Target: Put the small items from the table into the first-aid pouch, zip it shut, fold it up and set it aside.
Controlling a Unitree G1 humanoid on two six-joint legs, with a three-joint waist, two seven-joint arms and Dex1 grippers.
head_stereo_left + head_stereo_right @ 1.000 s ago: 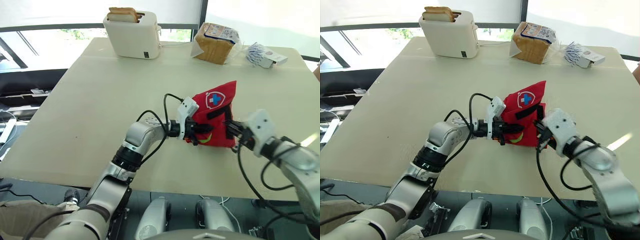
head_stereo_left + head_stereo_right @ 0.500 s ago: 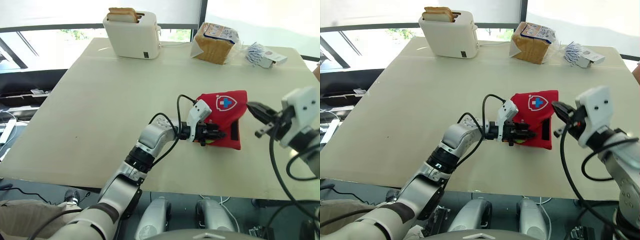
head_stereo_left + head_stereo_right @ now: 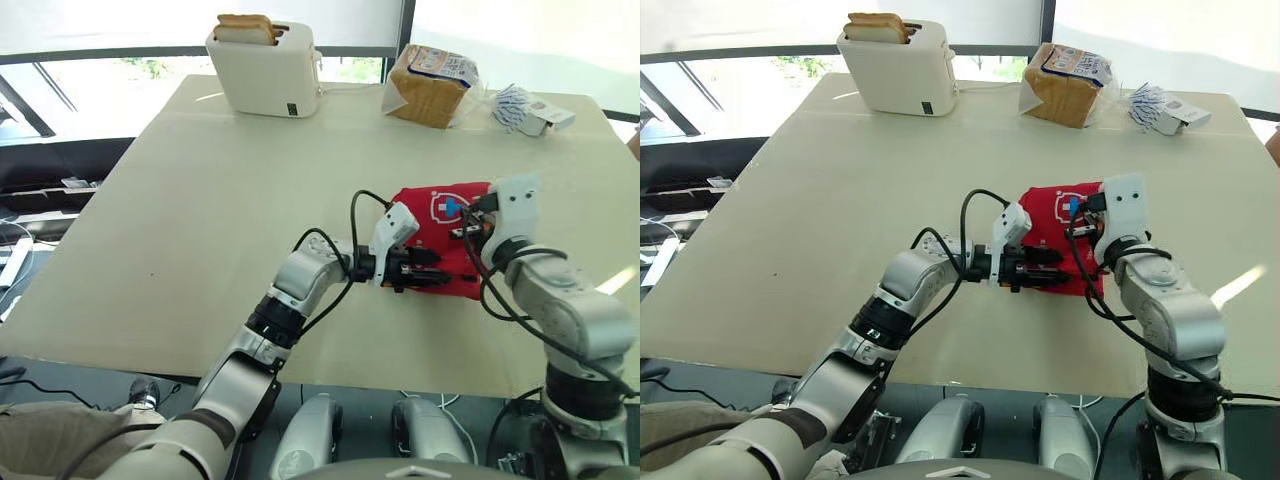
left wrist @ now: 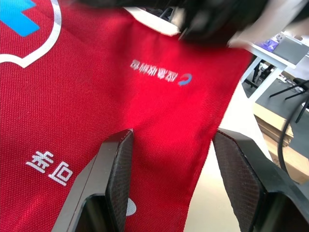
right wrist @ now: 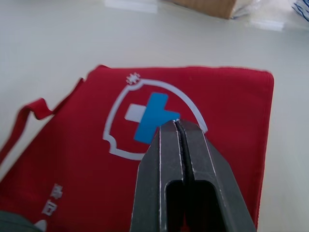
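1. The red first-aid pouch (image 3: 442, 232) lies flat on the table (image 3: 180, 200) between the two grippers. Its emblem side faces up.
2. The left gripper (image 3: 425, 272) reaches the pouch at its left edge. Its two black fingers (image 4: 117, 164) stand apart and released. In the left wrist view, red fabric with white lettering spans the gap between them and runs on ahead of the tips. One finger lies over the cloth and the other sits at the cloth's side edge, where bare table shows.
3. The right gripper (image 5: 177, 123) hangs over the pouch's upper face. Its fingers are pressed together, with nothing seen between them. The tips sit directly over the white shield emblem (image 5: 145, 116) with the blue cross. Whether they touch the fabric cannot be told.
4. A thin red strap (image 5: 26, 113) loops off the pouch's side edge, away from the right gripper's tips.
5. Well beyond both grippers, at the far edge of the table:
   - a white toaster (image 3: 265, 72) holding bread slices (image 3: 247, 27);
   - a bagged loaf (image 3: 430, 85);
   - a heap of small blue-and-white packets (image 3: 528, 108).
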